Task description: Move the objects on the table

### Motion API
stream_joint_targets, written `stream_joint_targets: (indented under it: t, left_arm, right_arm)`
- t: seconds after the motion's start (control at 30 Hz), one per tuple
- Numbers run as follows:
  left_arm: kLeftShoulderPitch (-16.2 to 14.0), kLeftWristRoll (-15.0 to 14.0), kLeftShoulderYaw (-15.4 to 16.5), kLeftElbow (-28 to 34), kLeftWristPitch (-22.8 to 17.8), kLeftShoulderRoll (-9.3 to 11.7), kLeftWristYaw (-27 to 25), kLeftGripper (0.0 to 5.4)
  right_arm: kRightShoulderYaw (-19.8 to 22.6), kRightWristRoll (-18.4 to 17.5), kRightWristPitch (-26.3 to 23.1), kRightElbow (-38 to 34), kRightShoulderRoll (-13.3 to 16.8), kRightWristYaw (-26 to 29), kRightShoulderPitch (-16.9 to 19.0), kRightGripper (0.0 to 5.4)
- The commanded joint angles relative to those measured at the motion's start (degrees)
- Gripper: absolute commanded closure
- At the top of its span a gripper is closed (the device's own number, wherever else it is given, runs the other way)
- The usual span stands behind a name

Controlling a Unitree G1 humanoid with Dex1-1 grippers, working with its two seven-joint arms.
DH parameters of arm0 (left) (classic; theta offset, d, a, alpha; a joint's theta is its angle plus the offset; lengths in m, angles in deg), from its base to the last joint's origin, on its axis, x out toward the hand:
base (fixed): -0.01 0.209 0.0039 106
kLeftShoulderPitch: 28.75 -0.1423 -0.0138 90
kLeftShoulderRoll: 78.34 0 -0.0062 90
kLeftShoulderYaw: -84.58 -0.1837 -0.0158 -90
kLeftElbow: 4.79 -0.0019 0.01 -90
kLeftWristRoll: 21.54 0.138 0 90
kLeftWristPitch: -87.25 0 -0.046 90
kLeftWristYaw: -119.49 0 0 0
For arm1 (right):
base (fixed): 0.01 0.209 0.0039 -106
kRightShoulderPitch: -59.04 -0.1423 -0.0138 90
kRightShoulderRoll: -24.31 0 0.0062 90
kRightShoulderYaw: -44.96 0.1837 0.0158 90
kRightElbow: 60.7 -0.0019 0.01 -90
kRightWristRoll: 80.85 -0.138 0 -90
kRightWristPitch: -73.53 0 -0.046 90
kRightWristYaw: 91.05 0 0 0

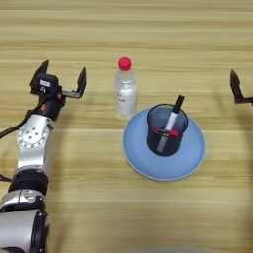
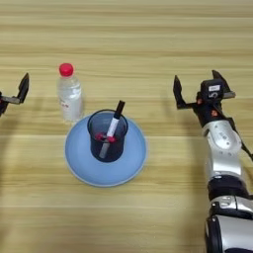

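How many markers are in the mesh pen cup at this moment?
2 that I can make out, both inside the pen cup on the blue plate: a black-capped marker leaning out over the rim, and a red one lying lower inside. The mesh could hide more.

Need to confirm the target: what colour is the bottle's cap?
Red cap, clearest in the left eye view.

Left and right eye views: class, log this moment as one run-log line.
left gripper open, left of bottle | right gripper open, holds nothing | pen cup upright on plate | bottle upright on table
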Motion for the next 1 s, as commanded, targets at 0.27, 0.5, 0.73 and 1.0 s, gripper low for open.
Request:
stream_joint_targets:
  t: [0.27,0.5,0.73,1.0]
  left_arm:
    - [-1.1,-0.7,-0.2,2.0,-0.5,-0.3,-0.1,0.00]
    - [-2.4,-1.6,-1.0,8.3,-1.9,-1.0,-0.6,0.00]
    - [-4.2,-5.0,-2.6,15.4,-5.7,-2.2,-3.9,0.00]
    - [-4.8,-8.1,-5.8,19.8,-7.7,-3.5,-10.3,0.00]
  right_arm:
    - [0.4,3.4,7.4,5.8,-1.0,-6.3,-0.7,0.04]
    - [0.4,3.4,8.0,7.1,-1.1,-6.3,-1.1,0.04]
    - [0.4,3.3,8.2,7.5,-1.2,-6.4,-1.3,0.04]
    - [0.4,3.2,8.4,7.7,-1.4,-6.3,-1.5,0.04]
